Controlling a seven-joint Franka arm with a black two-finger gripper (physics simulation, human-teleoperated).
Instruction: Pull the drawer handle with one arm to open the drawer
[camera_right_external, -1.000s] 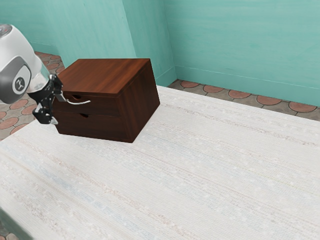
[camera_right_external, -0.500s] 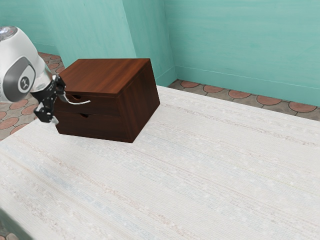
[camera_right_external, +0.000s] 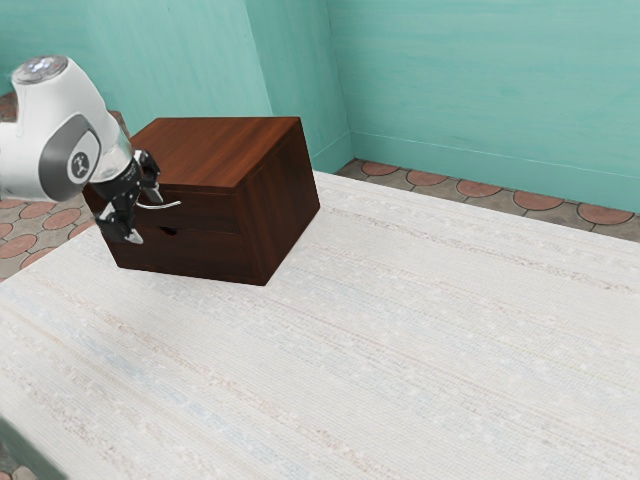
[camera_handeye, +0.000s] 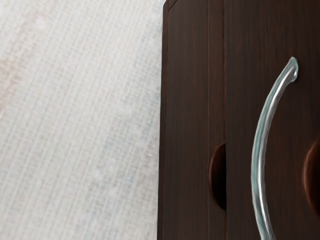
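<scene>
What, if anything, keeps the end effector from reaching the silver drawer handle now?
Nothing visible, so it is probably reachable: the open end effector sits at the front of the cabinet, right beside the handle, which bows outward with nothing across it.

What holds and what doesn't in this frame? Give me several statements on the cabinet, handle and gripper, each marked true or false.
1. The cabinet stands on the table. True.
2. The handle is a round knob. False: it is a long, curved metal bar.
3. The gripper is at the cabinet's front, close to the handle. True.
4. The top drawer is pulled far out. False: its front looks level with the cabinet's face.
5. The wall behind is red. False: it is teal.
</scene>
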